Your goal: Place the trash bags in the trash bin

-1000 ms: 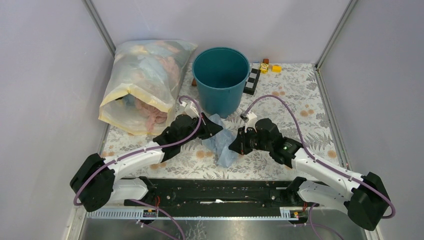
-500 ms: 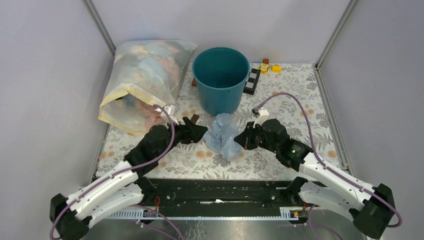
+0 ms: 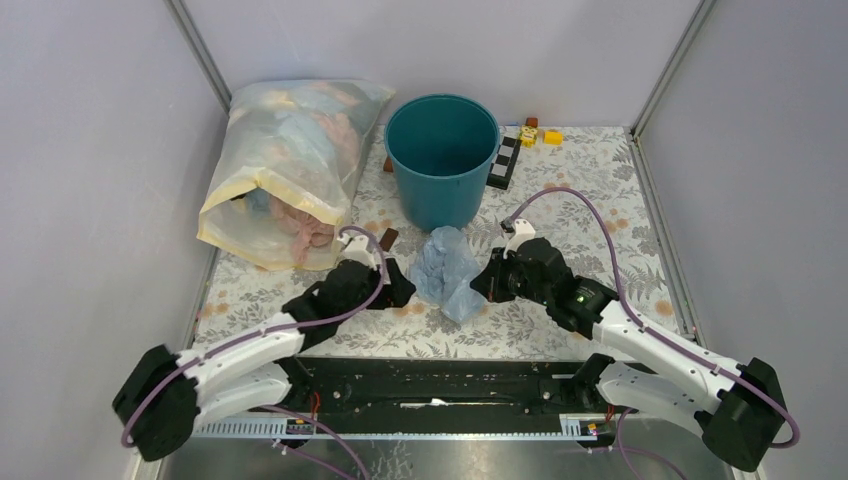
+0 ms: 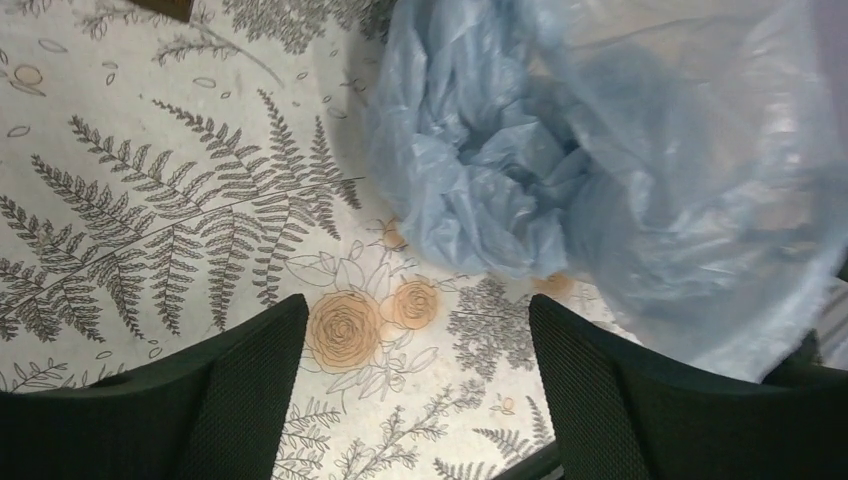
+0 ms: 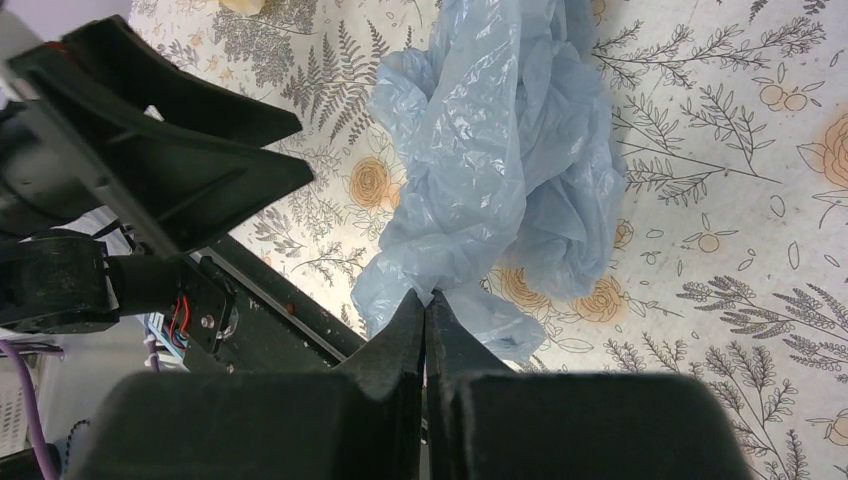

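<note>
The trash bag (image 3: pixel 447 272), pale blue and crumpled, stands bunched on the flowered desk (image 3: pixel 600 195) between the two arms, near the teal bin (image 3: pixel 440 200) but outside it. The right jaws are pressed together, pinching a fold at the bag's right edge. The left jaws are spread wide just left of the bag, low over the desk, with bare desk showing between them.
</note>
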`<state>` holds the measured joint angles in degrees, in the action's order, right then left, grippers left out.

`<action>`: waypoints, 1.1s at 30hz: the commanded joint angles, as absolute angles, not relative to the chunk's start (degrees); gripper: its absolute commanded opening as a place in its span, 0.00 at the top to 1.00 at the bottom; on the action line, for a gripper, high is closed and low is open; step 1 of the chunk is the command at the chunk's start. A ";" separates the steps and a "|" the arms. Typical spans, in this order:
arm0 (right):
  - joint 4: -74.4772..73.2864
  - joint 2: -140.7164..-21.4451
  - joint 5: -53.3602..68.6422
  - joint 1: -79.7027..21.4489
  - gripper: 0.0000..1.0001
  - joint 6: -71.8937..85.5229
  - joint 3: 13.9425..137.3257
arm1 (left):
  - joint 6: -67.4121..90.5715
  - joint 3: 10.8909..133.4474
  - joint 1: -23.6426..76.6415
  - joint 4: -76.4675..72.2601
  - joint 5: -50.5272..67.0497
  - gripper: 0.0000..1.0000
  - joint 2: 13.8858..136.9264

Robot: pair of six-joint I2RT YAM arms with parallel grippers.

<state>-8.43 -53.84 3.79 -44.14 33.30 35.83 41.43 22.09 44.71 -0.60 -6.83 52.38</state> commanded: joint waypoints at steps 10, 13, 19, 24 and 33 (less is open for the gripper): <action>-8.96 -52.76 2.37 -44.45 0.96 32.75 36.77 | 39.13 26.72 44.91 -17.92 -6.28 0.25 70.27; -9.19 -52.28 2.54 -44.47 0.96 32.87 36.49 | 39.33 27.76 44.96 -19.95 -7.35 0.29 74.02; -11.26 -50.55 0.79 -44.47 0.96 32.83 36.20 | 39.81 30.11 44.74 -23.71 -9.86 0.44 80.61; -17.54 -47.03 -9.00 -44.50 0.97 33.16 38.43 | 37.86 34.80 43.24 -14.05 -17.60 0.98 82.85; -31.67 -39.81 -42.61 -44.50 0.97 39.44 41.54 | 38.59 29.22 37.94 -3.76 -22.36 1.00 63.69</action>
<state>-25.12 -41.52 -23.75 -44.25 34.89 38.85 38.89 31.29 39.59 -7.16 -19.18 73.65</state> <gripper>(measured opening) 0.036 0.003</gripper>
